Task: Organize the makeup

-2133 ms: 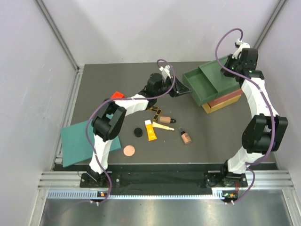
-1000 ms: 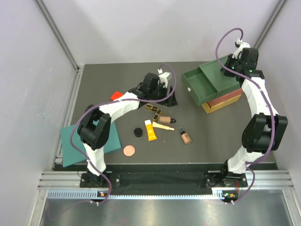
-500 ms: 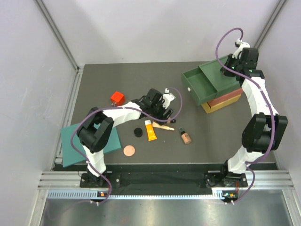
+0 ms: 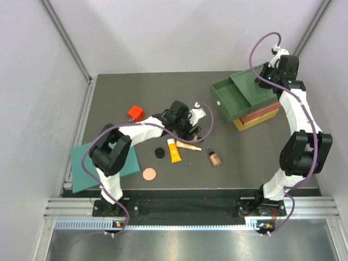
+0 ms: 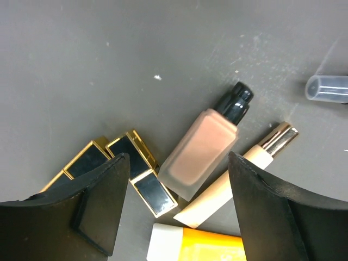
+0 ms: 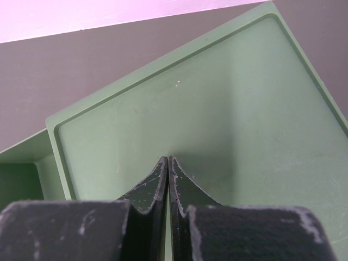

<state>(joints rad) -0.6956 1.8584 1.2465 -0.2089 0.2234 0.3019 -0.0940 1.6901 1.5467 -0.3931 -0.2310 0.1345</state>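
Observation:
My left gripper (image 4: 187, 126) is open and empty, low over the makeup cluster in the middle of the table. In the left wrist view its jaws (image 5: 178, 163) straddle a beige black-capped bottle (image 5: 201, 152), with the black-gold palette (image 5: 133, 171) to its left, the cream stick (image 5: 239, 174) to its right and the orange tube's white cap (image 5: 168, 244) below. The top view shows the orange tube (image 4: 174, 151), cream stick (image 4: 189, 146), second beige bottle (image 4: 214, 157), black round compact (image 4: 159, 153) and copper disc (image 4: 149, 174). My right gripper (image 4: 266, 76) is shut and empty over the drawer box.
The stacked drawer box (image 4: 255, 111) stands at the back right, its green top drawer (image 4: 231, 100) pulled open; its green top (image 6: 217, 109) fills the right wrist view. A red cube (image 4: 135, 113) sits left of the cluster. A teal sheet (image 4: 89, 163) lies at the front left.
My left arm has drawn back from the open green drawer to the makeup cluster and come down over the bottle and palette. The right arm has not moved.

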